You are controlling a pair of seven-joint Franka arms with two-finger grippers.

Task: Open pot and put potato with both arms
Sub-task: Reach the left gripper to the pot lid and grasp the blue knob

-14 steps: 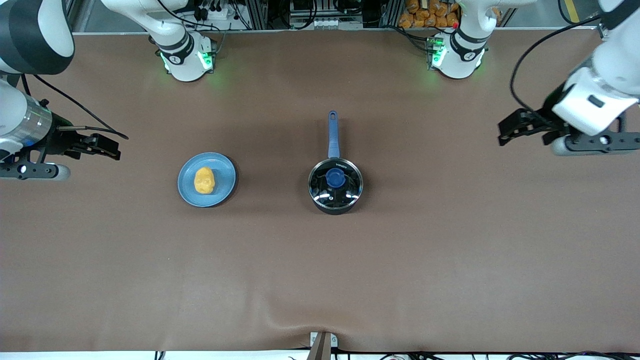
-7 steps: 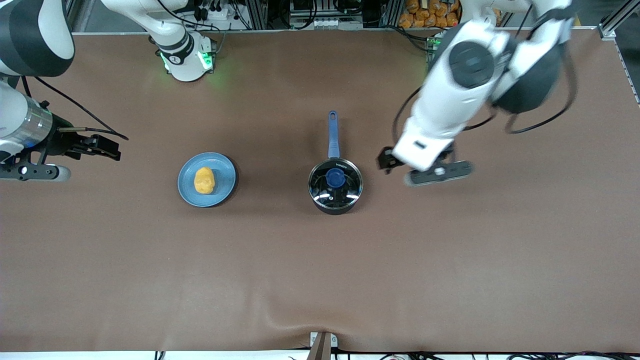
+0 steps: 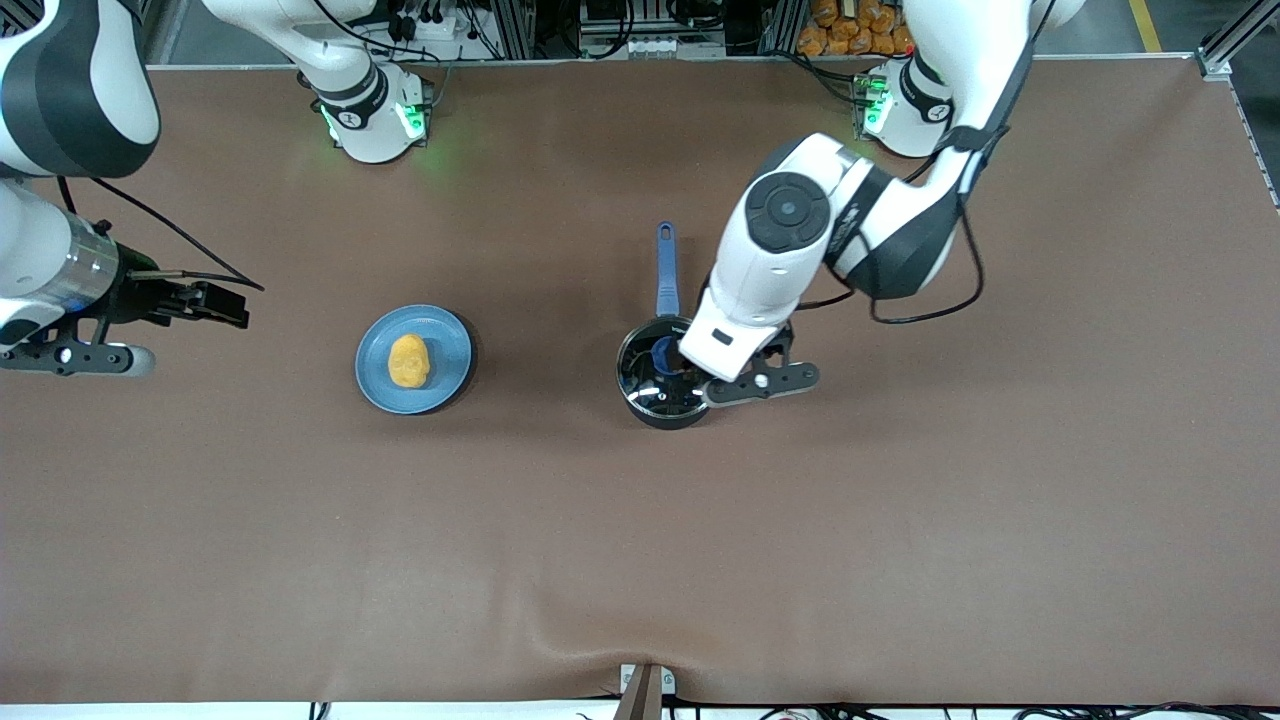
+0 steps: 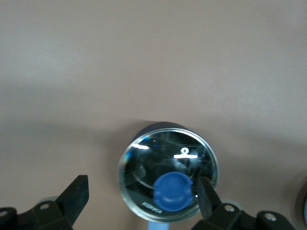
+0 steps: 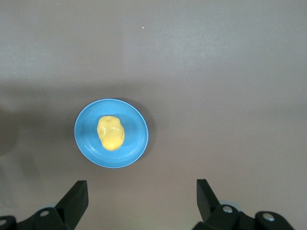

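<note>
The black pot (image 3: pixel 655 398) stands mid-table with its glass lid (image 4: pixel 144 167) on and its blue handle (image 3: pixel 666 262) pointing toward the robots' bases. My left gripper (image 3: pixel 692 370) hovers open over the pot. In the left wrist view the left gripper (image 4: pixel 142 191) spans wide, and the blue knob (image 4: pixel 172 192) sits close to one finger, untouched. The yellow potato (image 3: pixel 409 360) lies on a light-blue plate (image 3: pixel 452 345), toward the right arm's end. My right gripper (image 3: pixel 225 303) hangs open and empty over bare table, apart from the plate. Its wrist view shows the potato (image 5: pixel 111 132) ahead of the right gripper (image 5: pixel 140 191).
Brown cloth covers the table (image 3: pixel 640 550). The two arm bases (image 3: pixel 375 115) stand along its edge farthest from the front camera. The left arm's elbow (image 3: pixel 890 240) and a looping cable hang over the table beside the pot's handle.
My left arm has swung in from its end of the table and now hangs over the pot. The right gripper has shifted only slightly. Pot, lid, plate and potato have not moved.
</note>
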